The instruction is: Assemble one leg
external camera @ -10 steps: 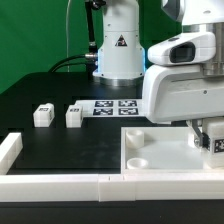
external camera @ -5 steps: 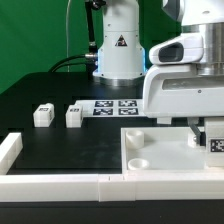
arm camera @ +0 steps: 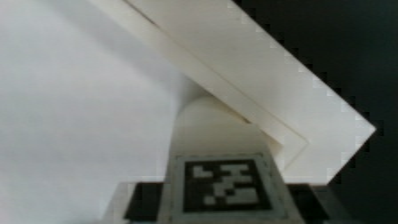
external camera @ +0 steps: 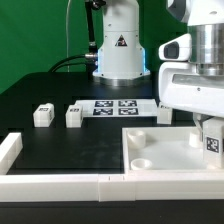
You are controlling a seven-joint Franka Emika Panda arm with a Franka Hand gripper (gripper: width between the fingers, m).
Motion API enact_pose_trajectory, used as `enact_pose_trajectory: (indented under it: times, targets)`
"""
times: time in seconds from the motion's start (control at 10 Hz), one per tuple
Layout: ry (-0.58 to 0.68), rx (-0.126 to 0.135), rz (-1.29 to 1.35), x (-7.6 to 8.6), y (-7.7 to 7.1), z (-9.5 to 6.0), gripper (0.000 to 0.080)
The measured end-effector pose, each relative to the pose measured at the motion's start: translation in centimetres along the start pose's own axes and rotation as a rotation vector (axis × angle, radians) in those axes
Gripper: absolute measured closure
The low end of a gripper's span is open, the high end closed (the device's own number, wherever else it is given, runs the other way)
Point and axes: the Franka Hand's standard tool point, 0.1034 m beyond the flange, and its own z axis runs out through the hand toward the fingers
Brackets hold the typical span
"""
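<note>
White leg (external camera: pixel 211 143) sits in my claw (external camera: pixel 211 150), pinched, over the square panel (external camera: pixel 150 150) at the exterior view's right; three spare legs (external camera: pixel 58 115) lie well apart on the surface (external camera: pixel 60 150). Wrist view: leg (arm camera: pixel 217 165) near the panel rim (arm camera: pixel 267 75). I'd judge: keep it upright, centre on the socket, lower slowly.

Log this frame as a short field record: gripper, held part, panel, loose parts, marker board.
gripper: shut on the tagged leg, over the square panel
square panel: flat on the table, round socket near one corner
loose legs: three, lying on the black table, two at the exterior view's left and one beside the marker board
marker board: behind them
</note>
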Motion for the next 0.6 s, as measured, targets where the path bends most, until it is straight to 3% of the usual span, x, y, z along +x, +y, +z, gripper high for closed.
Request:
enact_pose_trajectory:
  times: [0.3, 0.4, 0.6]
  targets:
    - [-0.012, 0.008, 0.218, 0.06, 0.00, -0.02, 0.0531]
    - [-0.012, 0.008, 0.183, 0.03, -0.01, -0.02, 0.0443]
    - [-0.012, 0.008, 0.125, 0.03, 0.00, -0.02, 0.0189]
